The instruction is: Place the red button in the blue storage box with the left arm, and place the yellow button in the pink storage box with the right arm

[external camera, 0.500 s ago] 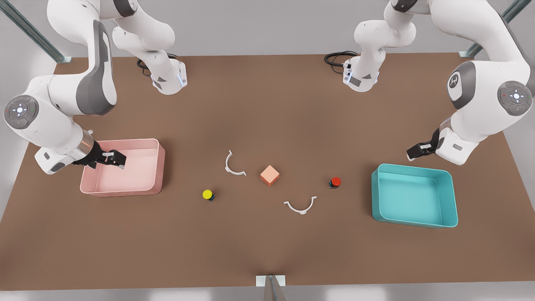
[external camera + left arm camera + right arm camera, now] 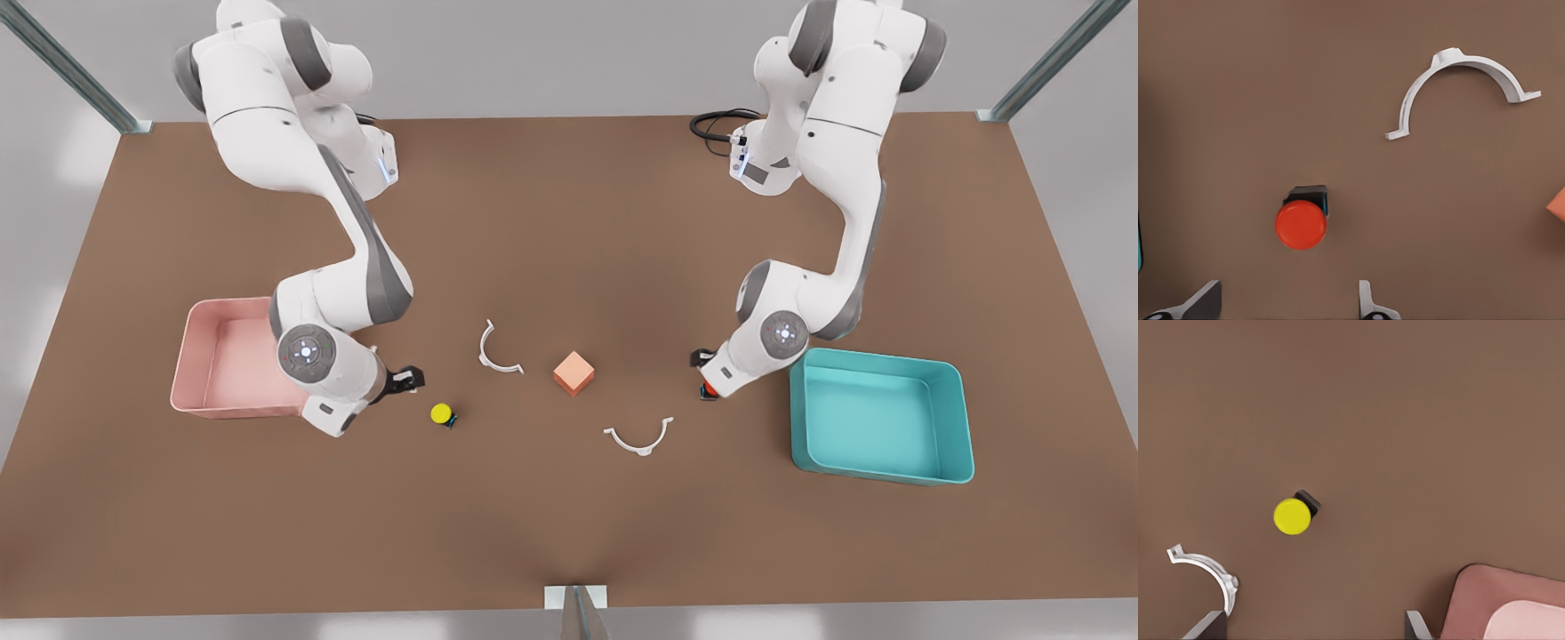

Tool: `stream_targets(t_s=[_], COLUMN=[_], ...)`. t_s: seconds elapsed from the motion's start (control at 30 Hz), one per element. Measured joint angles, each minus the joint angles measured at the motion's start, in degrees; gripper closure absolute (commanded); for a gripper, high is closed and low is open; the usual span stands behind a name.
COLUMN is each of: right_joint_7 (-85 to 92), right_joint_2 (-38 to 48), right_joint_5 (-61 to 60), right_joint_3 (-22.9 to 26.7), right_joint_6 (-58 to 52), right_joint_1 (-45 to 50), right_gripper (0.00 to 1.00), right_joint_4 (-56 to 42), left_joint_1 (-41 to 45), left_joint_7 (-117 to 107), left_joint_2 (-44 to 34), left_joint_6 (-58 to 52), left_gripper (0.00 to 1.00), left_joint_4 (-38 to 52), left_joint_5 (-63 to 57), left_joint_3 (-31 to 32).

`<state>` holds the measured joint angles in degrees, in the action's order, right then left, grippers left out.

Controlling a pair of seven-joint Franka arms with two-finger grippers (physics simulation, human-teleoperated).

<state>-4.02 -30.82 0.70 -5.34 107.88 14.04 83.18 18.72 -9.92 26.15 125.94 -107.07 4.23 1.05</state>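
Both grippers are hanging open and empty: the left gripper (image 2: 702, 378) is sitting almost on top of the red button (image 2: 1301, 224), while the right gripper (image 2: 404, 380) is waiting just beside the yellow button (image 2: 441, 413) on the table (image 2: 569, 222).

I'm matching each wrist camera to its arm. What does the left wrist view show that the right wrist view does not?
Only the left wrist view shows the red button, a whole white curved clip and a corner of the orange cube, with the left hand open just short of the button. Only the right wrist view shows the yellow button and a corner of the pink storage box, with the right hand open. Both share the brown table.
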Motion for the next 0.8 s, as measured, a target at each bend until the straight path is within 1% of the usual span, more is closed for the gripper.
stream_targets(t_s=[0.13,0.23,0.27,0.3,0.37,0.4,0.5,0.57,0.7,0.8], right_joint_7=[-0.12,-0.14,-0.13,-0.12,-0.08,-0.04,0.08,0.23,0.66,1.00], right_joint_2=[-4.69,-6.99,-7.22,-7.36,-7.56,-7.67,-7.88,-8.96,-10.88,-11.42], right_joint_5=[0.10,0.12,0.11,0.10,0.09,0.09,0.12,0.14,0.09,0.02], right_joint_3=[-0.02,-0.11,-0.21,-0.30,-0.39,-0.46,-1.06,-1.14,-1.16,-1.16], right_joint_6=[6.42,10.25,11.65,13.01,15.85,17.22,22.01,24.91,29.72,31.75], right_joint_1=[2.13,2.34,2.19,1.99,1.51,1.57,1.39,1.33,1.22,0.99], right_gripper=[0.00,0.00,0.00,0.00,0.00,0.00,0.00,0.00,0.00,0.00], right_joint_4=[1.56,2.91,4.75,6.33,8.55,9.79,11.98,11.63,11.45,11.63], left_joint_1=[-0.09,-0.21,-0.22,-0.26,-0.34,-0.36,-0.43,-0.44,-0.71,-2.97], left_joint_7=[0.90,1.45,1.60,1.75,1.94,2.03,2.36,2.46,2.60,3.00], left_joint_2=[3.96,6.69,7.46,7.90,8.24,8.28,8.28,8.27,7.56,2.46], left_joint_6=[8.84,12.79,13.72,14.51,15.74,16.23,17.25,17.70,18.11,16.17], left_gripper=[0.00,0.00,0.00,0.09,0.31,0.33,0.44,0.48,0.49,0.49], left_joint_4=[-1.80,-2.04,-2.13,-2.17,-2.13,-2.12,-2.12,-2.06,-1.70,-1.60], left_joint_5=[0.82,1.06,1.11,1.15,1.06,1.04,1.09,1.03,0.96,0.92], left_joint_3=[0.01,0.01,0.01,0.01,0.01,0.01,0.01,0.00,-0.04,-0.21])
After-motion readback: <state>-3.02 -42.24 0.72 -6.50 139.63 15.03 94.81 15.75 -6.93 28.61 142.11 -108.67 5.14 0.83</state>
